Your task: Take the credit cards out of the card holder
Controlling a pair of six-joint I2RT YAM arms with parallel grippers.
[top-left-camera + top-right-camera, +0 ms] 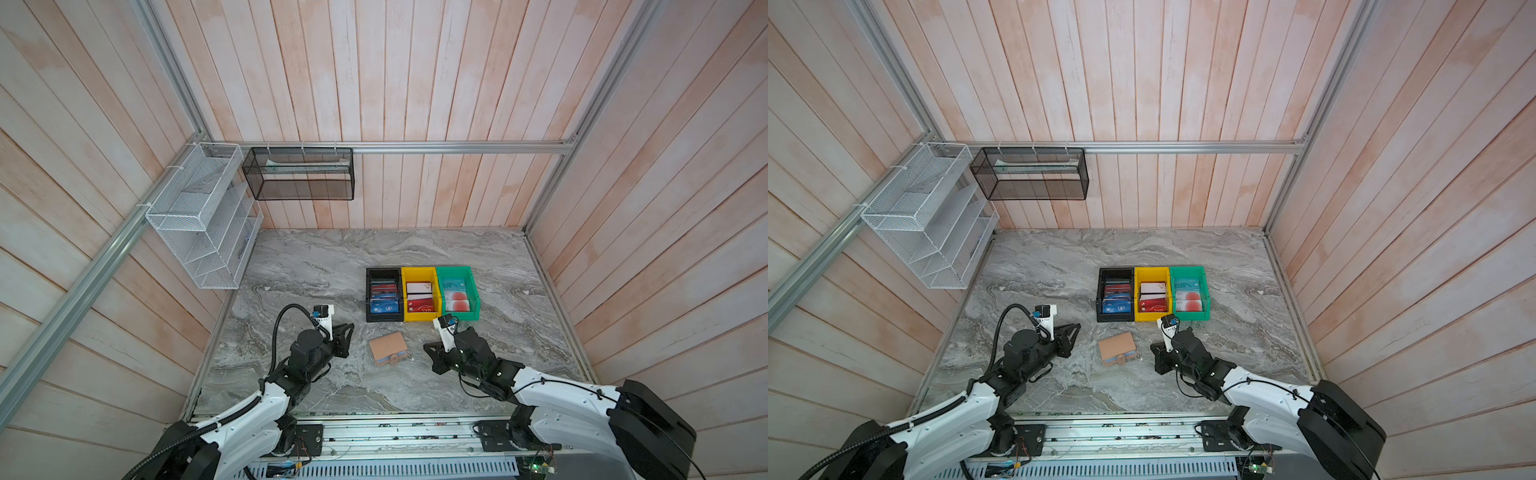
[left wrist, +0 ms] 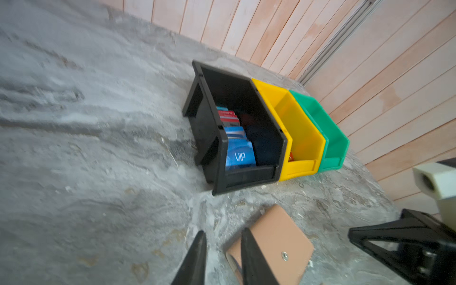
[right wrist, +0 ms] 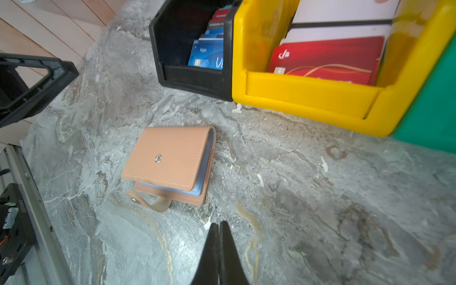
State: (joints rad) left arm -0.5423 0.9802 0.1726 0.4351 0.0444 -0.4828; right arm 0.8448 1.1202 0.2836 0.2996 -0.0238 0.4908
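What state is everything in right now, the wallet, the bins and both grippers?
card holder: closed, snap tab undone.
left gripper: slightly open, empty.
right gripper: shut, empty.
black bin: credit cards inside, blue, red.
yellow bin: white, red ones inside.
green bin: teal, pale ones inside.

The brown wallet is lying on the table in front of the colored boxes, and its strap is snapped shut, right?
Not quite. The card holder does lie on the table in front of the bins, but its snap tab is not shut: the right wrist view shows it undone, flopped loose on the table beside the cover.
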